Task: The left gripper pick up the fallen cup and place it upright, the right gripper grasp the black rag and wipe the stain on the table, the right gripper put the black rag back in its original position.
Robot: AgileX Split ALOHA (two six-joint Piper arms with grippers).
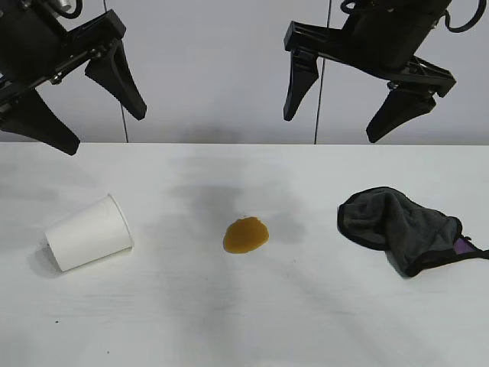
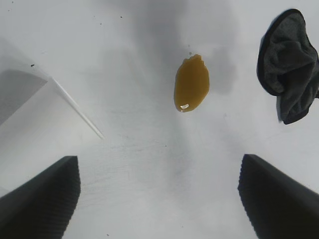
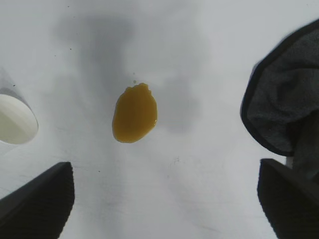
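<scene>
A white paper cup (image 1: 89,233) lies on its side at the left of the white table (image 1: 244,321), its rim facing right. The amber stain (image 1: 245,234) is a glossy blot in the middle of the table. The black rag (image 1: 401,228) lies crumpled at the right, a purple patch at its right end. My left gripper (image 1: 107,126) hangs open high above the cup with nothing between its fingers. My right gripper (image 1: 330,126) hangs open high between stain and rag, also empty. The wrist views show the stain (image 2: 191,83) (image 3: 134,113), the rag (image 2: 290,64) (image 3: 286,104) and the cup (image 2: 22,89) (image 3: 15,119).
Faint grey smudges and the arms' shadows mark the tabletop behind the stain. A pale wall with vertical seams (image 1: 321,76) rises behind the table's far edge.
</scene>
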